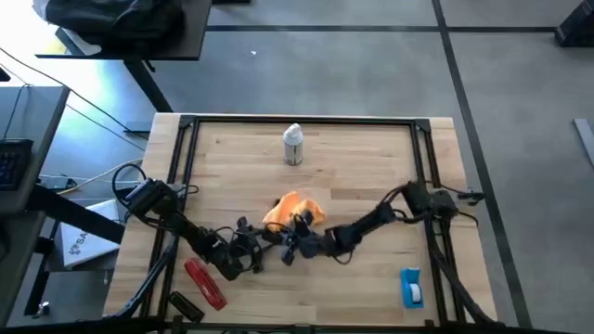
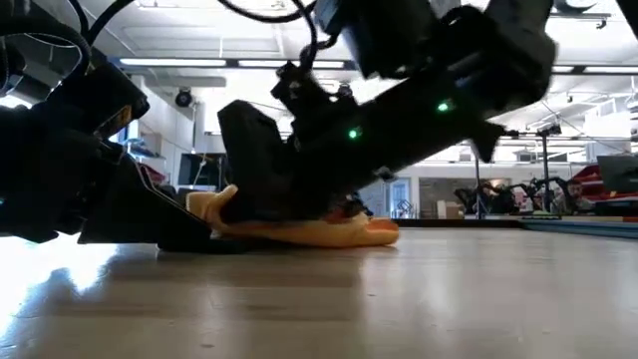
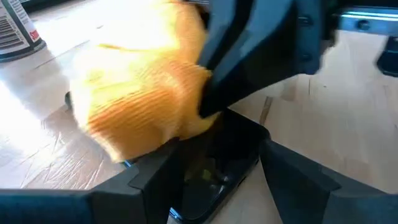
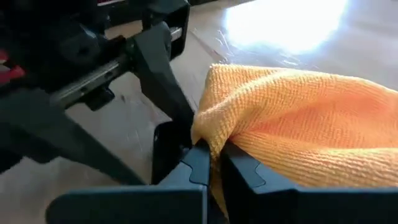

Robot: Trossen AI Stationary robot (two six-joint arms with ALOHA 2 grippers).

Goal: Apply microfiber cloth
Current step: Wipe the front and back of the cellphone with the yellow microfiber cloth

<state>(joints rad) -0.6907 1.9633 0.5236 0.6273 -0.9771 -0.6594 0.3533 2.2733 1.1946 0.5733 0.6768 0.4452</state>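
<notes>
Right now the job looks to be underway rather than finished, as far as I can judge. The right gripper point(image 4: 214, 163) has its two fingers pinched tight on a fold of the microfiber cloth point(image 4: 298, 134), and the rest of the orange cloth spreads out ahead of those fingers, lying bunched on the table point(image 1: 362, 167). Just under the pinched edge sits a flat dark glossy object point(image 3: 214, 168), partly covered by the cloth. I cannot tell what it is. My guess is that it is the surface to be wiped, and that most of the wiping is still to do.

The left gripper point(image 3: 217, 180) faces the right one from the opposite side, its fingers spread wide with the dark object lying between them and the cloth just beyond their tips. It grips the dark object by its sides.

Both arms reach in low toward the middle of the table, forearms stretched nearly flat, wrists dipped so the fingers meet at the cloth.

Farther off stand a white spray can point(image 1: 293, 146), a red oblong object point(image 1: 204, 281) near the left arm, and a blue-and-white item point(image 1: 411, 288) near the right arm.
</notes>
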